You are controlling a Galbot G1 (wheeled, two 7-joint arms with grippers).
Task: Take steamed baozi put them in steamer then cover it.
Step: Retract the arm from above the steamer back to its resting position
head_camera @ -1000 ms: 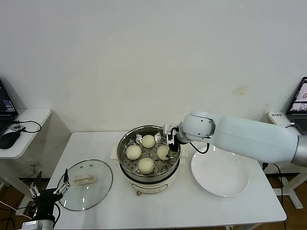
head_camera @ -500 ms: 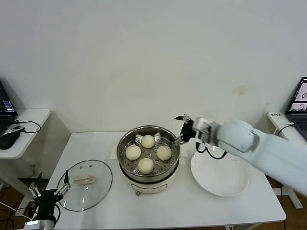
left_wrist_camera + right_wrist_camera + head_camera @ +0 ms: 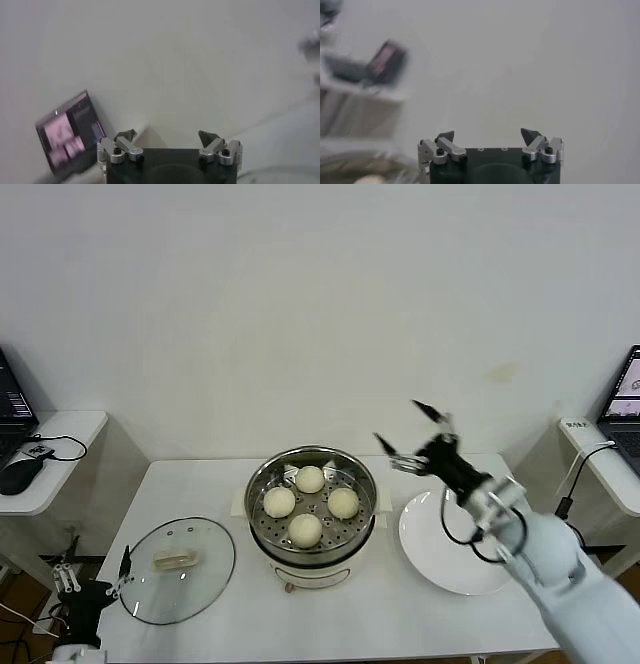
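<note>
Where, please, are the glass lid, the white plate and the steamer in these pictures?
glass lid (image 3: 178, 570): head view, on the glass beside its cream handle.
white plate (image 3: 430, 556): head view, on the bare near part of its face.
steamer (image 3: 258, 484): head view, on the shiny steel rim at its left.

The steamer (image 3: 311, 514) — a round, shiny stainless-steel pot on a white base — stands upright and uncovered near the middle of the white table. On its perforated tray lie four steamed baozi (image 3: 310, 504), smooth cream-white buns set in a diamond — one at the back, one at the front, one to each side, none touching.
</note>
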